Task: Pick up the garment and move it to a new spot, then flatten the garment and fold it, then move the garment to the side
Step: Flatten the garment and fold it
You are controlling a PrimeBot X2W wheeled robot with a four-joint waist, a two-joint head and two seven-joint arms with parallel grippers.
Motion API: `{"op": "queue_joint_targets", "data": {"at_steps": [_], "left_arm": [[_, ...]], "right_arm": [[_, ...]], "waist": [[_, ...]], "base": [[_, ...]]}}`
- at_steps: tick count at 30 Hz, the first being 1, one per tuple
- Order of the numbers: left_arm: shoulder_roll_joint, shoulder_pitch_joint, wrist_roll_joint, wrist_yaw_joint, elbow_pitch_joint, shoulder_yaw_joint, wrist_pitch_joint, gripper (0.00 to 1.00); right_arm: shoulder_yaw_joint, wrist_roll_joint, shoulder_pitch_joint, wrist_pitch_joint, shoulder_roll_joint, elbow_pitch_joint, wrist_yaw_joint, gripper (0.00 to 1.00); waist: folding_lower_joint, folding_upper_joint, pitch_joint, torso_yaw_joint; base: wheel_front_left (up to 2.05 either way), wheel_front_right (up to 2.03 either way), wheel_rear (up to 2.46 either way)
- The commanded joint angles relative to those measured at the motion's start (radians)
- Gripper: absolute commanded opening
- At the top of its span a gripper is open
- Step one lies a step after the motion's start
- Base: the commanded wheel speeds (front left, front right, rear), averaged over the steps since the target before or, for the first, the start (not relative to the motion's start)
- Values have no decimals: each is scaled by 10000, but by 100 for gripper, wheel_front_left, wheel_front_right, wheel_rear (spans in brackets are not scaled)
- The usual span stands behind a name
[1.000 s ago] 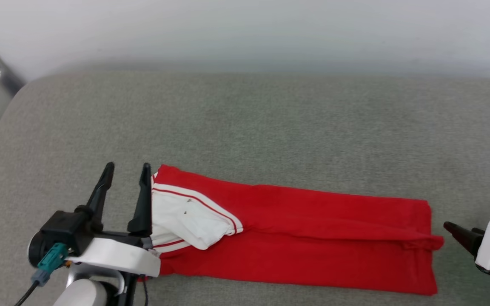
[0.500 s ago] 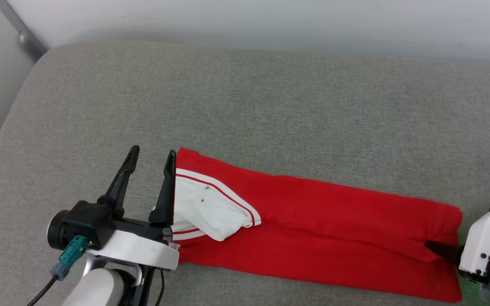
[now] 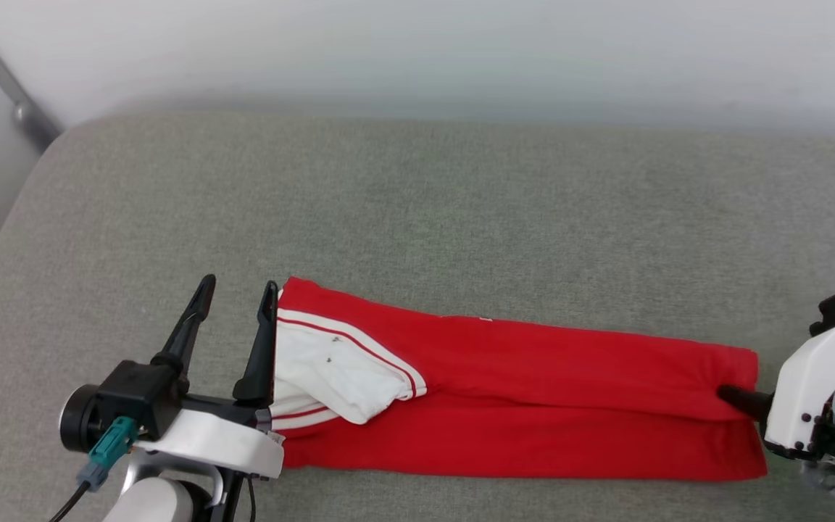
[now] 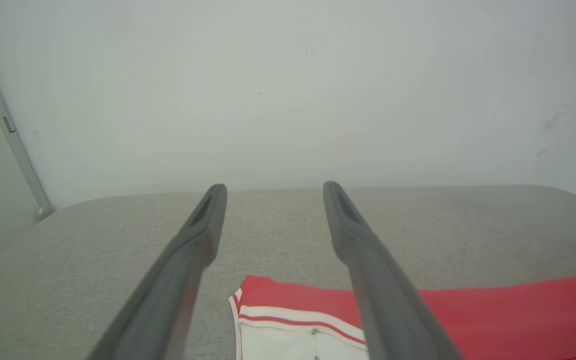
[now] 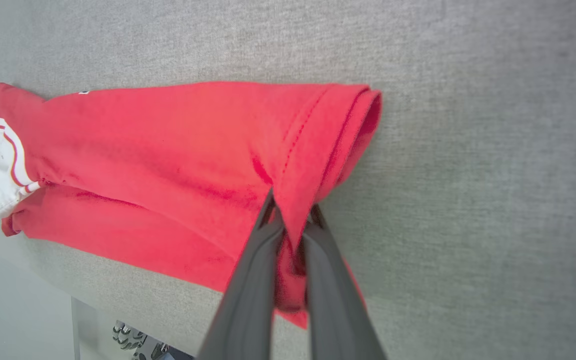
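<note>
The garment (image 3: 533, 391) lies folded into a long red strip across the grey surface, with a white sleeve (image 3: 330, 370) and its striped trim on top at the left end. No lettering shows. My left gripper (image 3: 238, 283) stands open just left of that end, its right finger beside the sleeve, nothing between the fingers; in the left wrist view the left gripper (image 4: 274, 187) points toward the wall above the garment (image 4: 493, 310). My right gripper (image 3: 728, 394) is at the strip's right end. In the right wrist view the right gripper (image 5: 292, 207) is shut on the garment (image 5: 168, 150) at its hem, which bunches up.
The grey padded surface (image 3: 417, 217) stretches wide behind the garment up to a pale wall (image 3: 417, 51). A metal pole (image 3: 22, 112) runs down at the back left corner. The surface's front edge (image 5: 75, 300) lies close to the garment's near side.
My right gripper has moved left onto the garment's right end and shut on the hem. The head camera has shifted; the left gripper keeps its place beside the sleeve.
</note>
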Motion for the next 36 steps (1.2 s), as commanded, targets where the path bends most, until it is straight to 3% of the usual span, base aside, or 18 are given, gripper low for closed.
{"op": "queue_joint_targets", "data": {"at_steps": [1, 6, 14, 18, 21, 27, 31, 32, 36], "left_arm": [[68, 176, -76, 85, -84, 68, -10, 100], [165, 628, -162, 261, -301, 175, 57, 100], [288, 1176, -318, 481, -407, 244, 172, 100], [320, 1305, -377, 516, -429, 256, 200, 100], [336, 1373, -433, 549, -433, 260, 258, 100], [333, 1263, -548, 524, -495, 229, 384, 100], [282, 987, -560, 436, -479, 156, 444, 100], [282, 987, -560, 436, -479, 156, 444, 100], [270, 792, -578, 337, -372, 81, 472, 100]], "right_arm": [[7, 65, -55, 1, -199, -130, -8, 0], [-495, -130, 111, 92, -691, -265, -8, 0], [-2350, -679, 170, 343, -1057, -512, -8, 0], [-2992, -591, 52, 704, -475, -422, -8, 0], [-3204, 185, -168, 1303, 539, -318, -6, 0], [-2526, 2162, -289, 2073, 1285, 106, -8, 0], [-1108, 4014, -543, 1390, 1268, 1137, -6, 0], [-1108, 4014, -543, 1390, 1268, 1137, -6, 0], [619, 5450, -795, 311, 1283, 1983, -8, 0]], "waist": [[-1, 0, -330, -235], [-1, 0, -696, -505], [-1, 0, -977, -720], [-1, 0, -1064, -719], [-1, 0, -1100, -681], [-1, 0, -953, -548], [-1, 0, -724, -339], [-1, 0, -724, -339], [-1, 0, -561, -95]], "base": [[0, 0, 0], [0, 0, 0], [0, 0, 0], [0, 0, 0], [0, 0, 0], [0, 0, 0], [0, 0, 0], [0, 0, 0], [0, 0, 0]]}}
